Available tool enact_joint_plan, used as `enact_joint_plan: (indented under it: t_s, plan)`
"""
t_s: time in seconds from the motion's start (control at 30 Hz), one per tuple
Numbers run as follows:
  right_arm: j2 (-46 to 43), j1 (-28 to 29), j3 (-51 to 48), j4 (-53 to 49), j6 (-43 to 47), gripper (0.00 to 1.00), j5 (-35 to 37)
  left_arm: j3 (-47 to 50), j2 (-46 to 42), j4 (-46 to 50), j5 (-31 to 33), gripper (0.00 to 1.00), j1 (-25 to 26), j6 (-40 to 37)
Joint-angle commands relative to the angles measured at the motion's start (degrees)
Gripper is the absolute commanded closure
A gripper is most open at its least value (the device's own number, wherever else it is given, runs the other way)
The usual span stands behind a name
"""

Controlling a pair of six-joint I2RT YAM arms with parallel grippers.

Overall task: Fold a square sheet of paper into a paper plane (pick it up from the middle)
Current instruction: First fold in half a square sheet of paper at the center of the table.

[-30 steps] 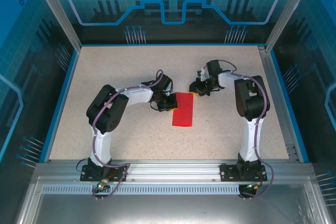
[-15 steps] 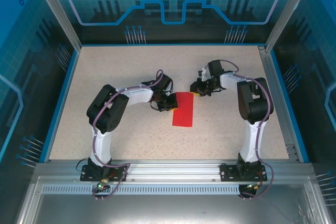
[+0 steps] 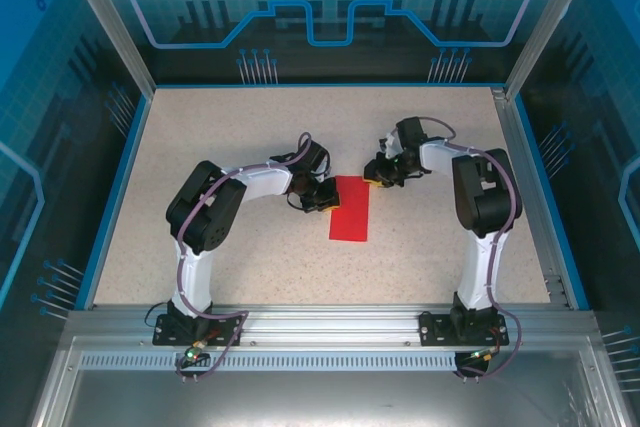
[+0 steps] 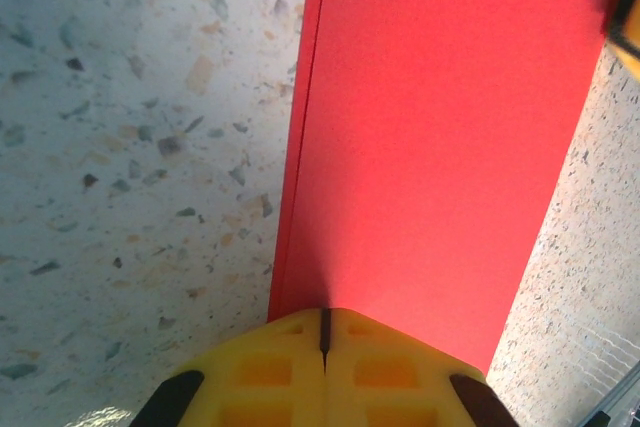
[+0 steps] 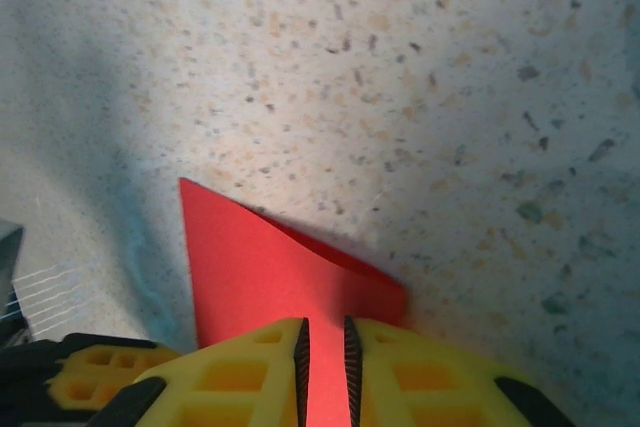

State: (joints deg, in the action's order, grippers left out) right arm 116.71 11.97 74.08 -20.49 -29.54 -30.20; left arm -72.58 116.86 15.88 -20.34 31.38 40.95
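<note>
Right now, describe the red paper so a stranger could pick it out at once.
Start at the speckled beige table; near its middle, between the left gripper and the right gripper, lies the sheet of paper. Folded into a narrow oblong, it is the only bright red thing there.

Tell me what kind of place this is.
Probably a robot test cell: a left arm and a right arm bolted to a metal rail, a speckled table with red paper, see-through blue walls.

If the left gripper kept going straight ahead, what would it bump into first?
The red paper. The left gripper's shut fingers sit at its near edge and the sheet stretches ahead, so it would likely slide over or push it.
</note>
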Motion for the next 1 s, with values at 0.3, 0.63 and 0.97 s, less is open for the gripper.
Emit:
enact_joint_plan:
  t_s: [0.3,0.63,0.97]
  plan:
    - [-7.9,0.64,-5.71,6.71,-4.79,0.81,-5.88,2.71,3.82,4.24,2.5,1.0,0.6,-0.61]
    - [-0.59,0.95,-3.61,7.74,-4.49,0.85,-1.48,2.75,3.94,4.24,2.66,1.0,0.6,-0.69]
    - [-0.65,0.99,-2.82,2.43,-1.47,0.82,-0.21,2.3,3.79,4.84,2.39,1.0,0.54,-0.88]
